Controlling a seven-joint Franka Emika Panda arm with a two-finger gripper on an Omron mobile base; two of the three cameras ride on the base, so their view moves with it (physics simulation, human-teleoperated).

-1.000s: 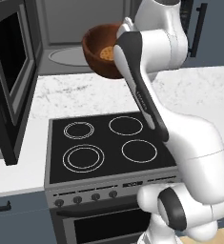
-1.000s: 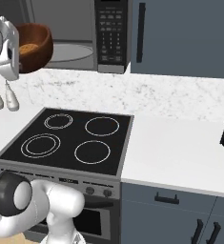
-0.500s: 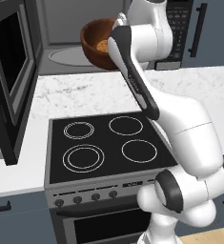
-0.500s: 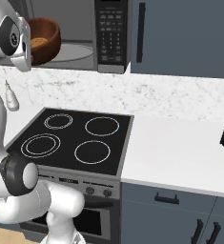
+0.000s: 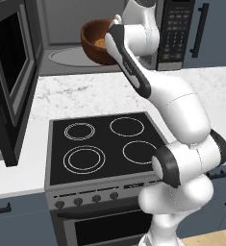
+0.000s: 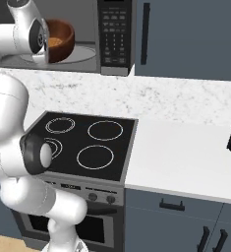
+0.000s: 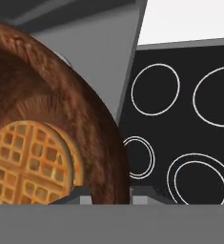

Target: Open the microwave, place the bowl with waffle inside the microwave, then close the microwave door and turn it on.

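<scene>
Bowl (image 5: 97, 41) is held aloft at the mouth of the microwave (image 5: 85, 33), above the turntable (image 5: 69, 55), with the waffle (image 7: 30, 162) lying flat inside it. In the hand view the tool (image 7: 106, 193) pinches the bowl rim, one tip inside the wall and one outside, closed on the bowl; the bowl hangs tilted in the rim grip, its opening tipped toward the front, but the waffle stays put. In the left base view the door (image 5: 11, 81) stands swung out at 9 o'clock of the bowl, well apart from it, leaving the opening free. Judgement: step in hand is carrying the bowl into the cavity; closing the door and starting at the keypad (image 6: 114, 32) are not yet done. Edges to mind: cavity ceiling at 12 o'clock of the bowl, keypad wall at 3 o'clock where the arm's wrist sits close. Stove (image 5: 105, 146) lies below, well apart. Room looks ample toward 9 o'clock, tight overhead.
</scene>
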